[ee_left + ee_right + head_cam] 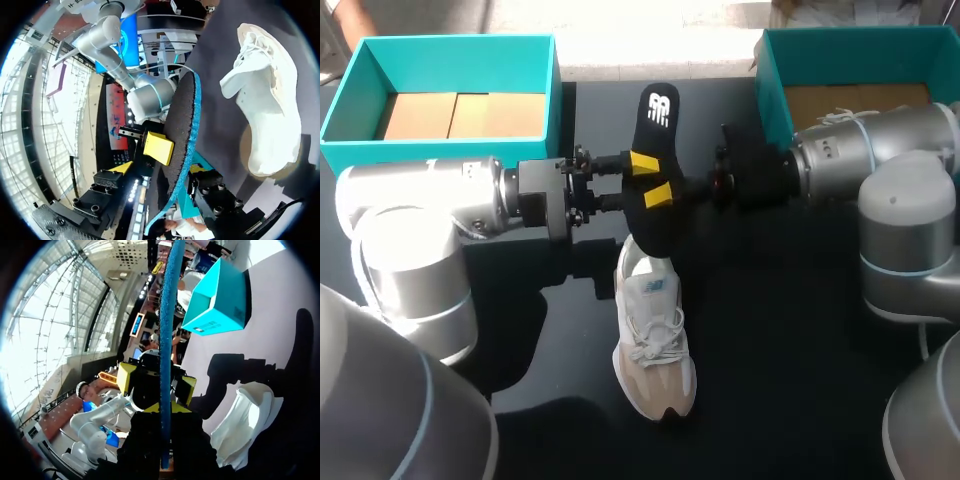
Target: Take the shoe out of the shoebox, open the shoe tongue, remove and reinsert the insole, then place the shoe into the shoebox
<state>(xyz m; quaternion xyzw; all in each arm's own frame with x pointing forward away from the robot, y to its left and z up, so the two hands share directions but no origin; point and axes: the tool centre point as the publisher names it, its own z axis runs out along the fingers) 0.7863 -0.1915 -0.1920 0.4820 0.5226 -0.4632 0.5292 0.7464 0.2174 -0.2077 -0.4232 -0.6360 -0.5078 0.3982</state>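
Observation:
A black insole (657, 150) with a blue underside is held level above the table, over the heel of the white and beige shoe (655, 345). My right gripper (682, 188) is shut on its edge; in the right wrist view the thin blue insole (166, 340) runs straight up from between that gripper's (165, 412) fingers. My left gripper (650, 178) is open, with a yellow tip on each side of the insole (182, 135) and a small gap to it. The shoe (270, 100) lies on its sole on the black table, toe toward the front edge.
A teal shoebox (440, 60) with a cardboard floor stands at the back left, and a second teal box (860, 50) at the back right. The black table (800, 330) is bare beside the shoe.

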